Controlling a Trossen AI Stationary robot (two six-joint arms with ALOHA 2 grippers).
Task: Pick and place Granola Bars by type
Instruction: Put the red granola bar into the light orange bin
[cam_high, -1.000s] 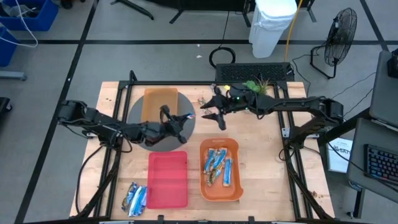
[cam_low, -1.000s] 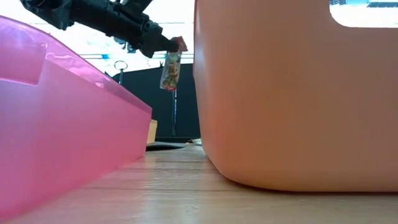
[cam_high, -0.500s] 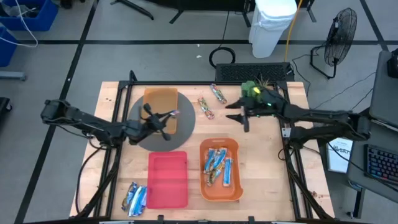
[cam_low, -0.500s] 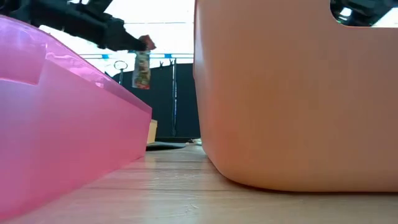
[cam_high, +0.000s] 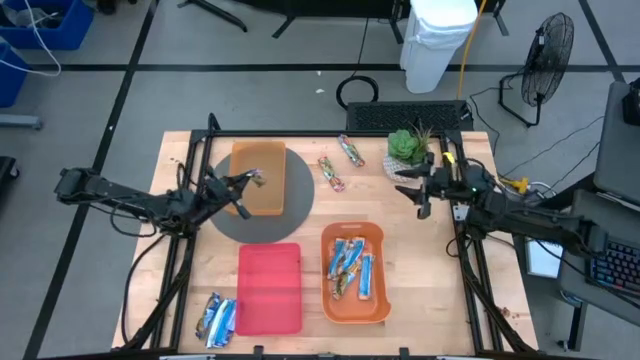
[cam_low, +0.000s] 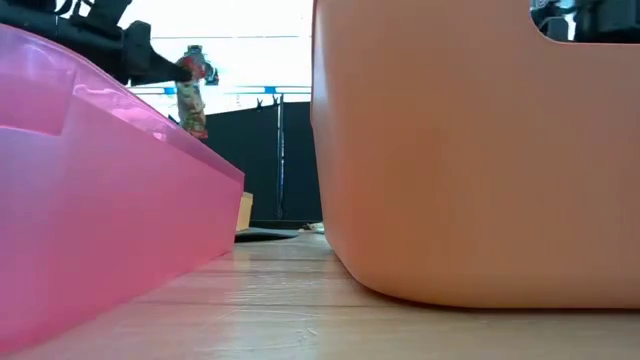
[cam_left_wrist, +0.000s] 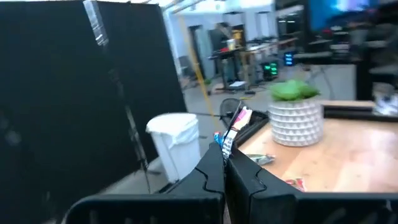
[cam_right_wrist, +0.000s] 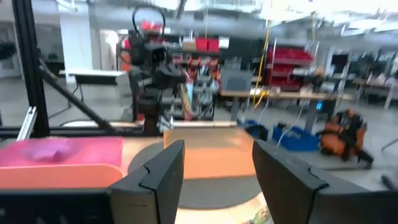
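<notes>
Left gripper (cam_high: 243, 181) is clamped on a red-orange granola bar (cam_high: 257, 178), held above the left edge of the far orange tray (cam_high: 268, 185) on the grey disc (cam_high: 225, 215). Right gripper (cam_high: 419, 192), fingers spread with nothing between them, hangs over the desk (cam_high: 420, 270) just near of the potted plant (cam_high: 406, 146). Blue bars (cam_high: 352, 268) fill the near orange tray (cam_high: 384, 306); two red-orange bars (cam_high: 340, 162) lie at the far edge; silvery-blue bars (cam_high: 217, 319) sit left of the red tray (cam_high: 270, 312).

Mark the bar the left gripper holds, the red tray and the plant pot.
held bar (cam_low: 192, 95), low view, wrapper middle
red tray (cam_high: 269, 288), high view, bare floor
plant pot (cam_left_wrist: 297, 122), left wrist view, white wall
</notes>
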